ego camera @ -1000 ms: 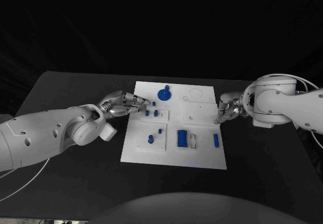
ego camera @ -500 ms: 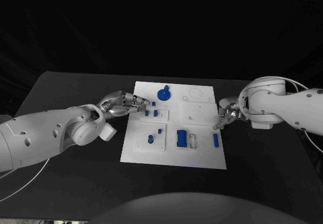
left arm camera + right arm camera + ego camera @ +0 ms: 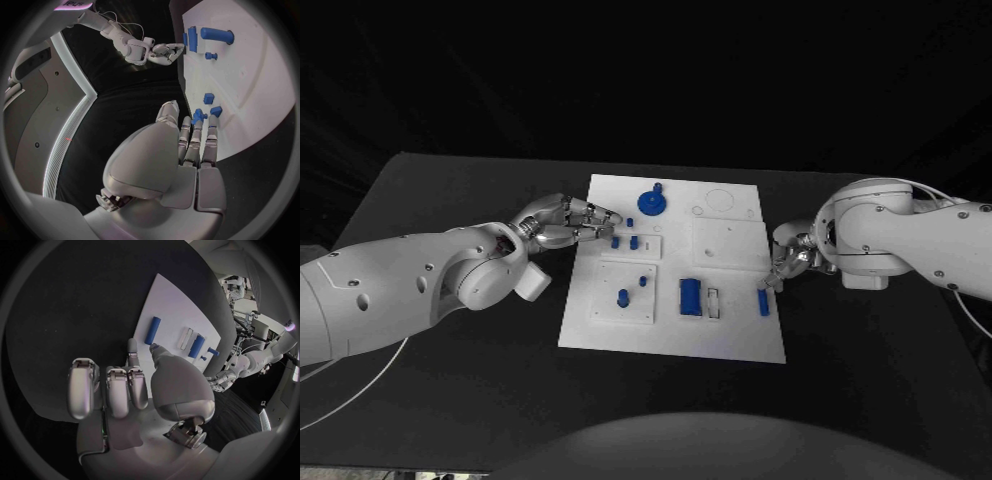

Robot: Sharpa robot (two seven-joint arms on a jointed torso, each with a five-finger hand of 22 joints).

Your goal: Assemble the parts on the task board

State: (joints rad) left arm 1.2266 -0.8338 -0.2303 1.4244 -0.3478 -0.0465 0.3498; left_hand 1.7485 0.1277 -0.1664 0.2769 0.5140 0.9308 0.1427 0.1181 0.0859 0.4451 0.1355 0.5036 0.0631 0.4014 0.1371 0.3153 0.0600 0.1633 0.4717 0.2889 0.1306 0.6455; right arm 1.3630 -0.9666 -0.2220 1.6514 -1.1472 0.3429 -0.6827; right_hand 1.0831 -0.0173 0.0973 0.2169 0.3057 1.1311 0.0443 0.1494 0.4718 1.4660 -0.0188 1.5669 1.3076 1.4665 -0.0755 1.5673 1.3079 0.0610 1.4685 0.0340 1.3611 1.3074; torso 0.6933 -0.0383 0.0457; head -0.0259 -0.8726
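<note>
The white task board [image 3: 733, 330] lies mid-table with blue parts on it: a round knobbed piece [image 3: 652, 203], a block [image 3: 689, 296], small pegs [image 3: 623, 296] and a bar [image 3: 763, 301] near its right edge. My left hand [image 3: 567, 222] hovers at the board's left edge. In the left wrist view its fingertips [image 3: 189, 124] hang over a small blue piece [image 3: 199, 116]; they do not grip it. My right hand [image 3: 788, 262] hovers at the right edge just above the bar [image 3: 152, 330], one finger [image 3: 132, 351] and the thumb stretched toward it, holding nothing.
Two more small blue pieces [image 3: 635, 241] stand on the board beside my left fingers. A narrow white slot [image 3: 714, 302] sits between the block and the bar. Black table [image 3: 459, 380] surrounds the board on all sides.
My right hand has moved along the board's right edge toward me, closer to the blue bar. The left hand and the parts have stayed put.
</note>
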